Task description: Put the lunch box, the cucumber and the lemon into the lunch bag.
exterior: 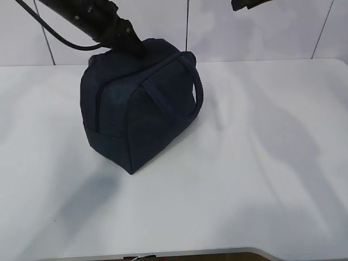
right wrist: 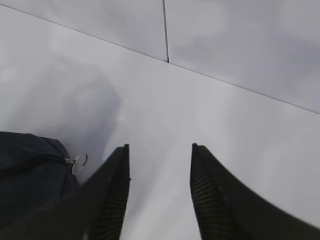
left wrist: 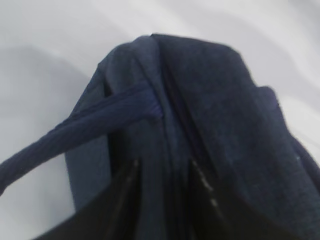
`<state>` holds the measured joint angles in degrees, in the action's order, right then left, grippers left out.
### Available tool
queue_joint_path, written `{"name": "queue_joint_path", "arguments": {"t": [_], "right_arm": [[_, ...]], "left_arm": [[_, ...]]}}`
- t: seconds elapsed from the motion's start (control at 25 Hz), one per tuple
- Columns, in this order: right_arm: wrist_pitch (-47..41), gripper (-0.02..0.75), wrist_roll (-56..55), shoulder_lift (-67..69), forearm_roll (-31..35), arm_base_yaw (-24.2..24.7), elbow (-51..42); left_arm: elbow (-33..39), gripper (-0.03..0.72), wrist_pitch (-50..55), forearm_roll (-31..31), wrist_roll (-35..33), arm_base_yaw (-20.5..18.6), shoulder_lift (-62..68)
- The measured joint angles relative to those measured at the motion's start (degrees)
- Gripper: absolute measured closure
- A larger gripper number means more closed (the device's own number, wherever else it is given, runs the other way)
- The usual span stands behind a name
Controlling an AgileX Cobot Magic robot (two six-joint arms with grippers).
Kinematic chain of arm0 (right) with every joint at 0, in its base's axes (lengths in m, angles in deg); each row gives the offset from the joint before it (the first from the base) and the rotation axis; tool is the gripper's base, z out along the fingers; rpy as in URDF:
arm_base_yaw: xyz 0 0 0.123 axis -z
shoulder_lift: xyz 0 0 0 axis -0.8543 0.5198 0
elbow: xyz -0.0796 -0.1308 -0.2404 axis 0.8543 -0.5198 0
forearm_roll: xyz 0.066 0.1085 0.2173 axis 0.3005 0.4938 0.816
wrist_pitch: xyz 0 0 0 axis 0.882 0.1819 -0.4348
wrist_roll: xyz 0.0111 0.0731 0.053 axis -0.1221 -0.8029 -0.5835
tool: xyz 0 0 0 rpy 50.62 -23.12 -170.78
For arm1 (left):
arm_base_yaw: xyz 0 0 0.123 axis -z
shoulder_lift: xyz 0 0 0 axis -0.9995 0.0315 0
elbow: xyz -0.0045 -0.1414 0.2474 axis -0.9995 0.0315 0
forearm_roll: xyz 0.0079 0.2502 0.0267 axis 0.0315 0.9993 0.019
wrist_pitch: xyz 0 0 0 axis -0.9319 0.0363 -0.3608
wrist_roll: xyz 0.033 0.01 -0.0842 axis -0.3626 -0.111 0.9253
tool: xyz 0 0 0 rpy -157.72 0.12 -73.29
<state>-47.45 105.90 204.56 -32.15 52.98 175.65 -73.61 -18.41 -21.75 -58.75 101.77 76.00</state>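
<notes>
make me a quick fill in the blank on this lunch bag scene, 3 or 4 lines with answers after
1. The lunch bag stands on a ____ table.
2. The left gripper is at the ____ of the bag.
3. The right gripper has its jaws ____, with nothing between them.
4. In the right wrist view, a silver ____ pull hangs at the end of the bag's zipper.

Missing words: white; top; open; ring

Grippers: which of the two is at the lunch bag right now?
The left gripper: its fingers sit against the top seam of the lunch bag. The right gripper hangs open over bare table, with only the bag's ring pull nearby.
</notes>
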Motion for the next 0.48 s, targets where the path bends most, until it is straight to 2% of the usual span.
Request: {"name": "queue_joint_path", "arguments": {"t": [0.12, 0.2, 0.32, 0.48], "right_arm": [[-0.14, 0.402, 0.1, 0.0, -0.25, 0.0, 0.0], [-0.14, 0.402, 0.21, -0.05, -0.29, 0.0, 0.0], [-0.19, 0.402, 0.21, -0.14, -0.51, 0.0, 0.0], [-0.27, 0.402, 0.21, -0.94, -0.51, 0.0, -0.35]], "left_arm": [[0.0, 0.365, 0.1, 2.38, 0.0, 0.0, 0.0], [0.0, 0.306, 0.1, 4.56, 0.1, 0.0, -0.13], [0.0, 0.272, -0.77, 9.14, 0.1, 0.0, -1.24], [-0.11, 0.264, -1.62, 16.12, 0.1, 0.1, -3.57]]}}
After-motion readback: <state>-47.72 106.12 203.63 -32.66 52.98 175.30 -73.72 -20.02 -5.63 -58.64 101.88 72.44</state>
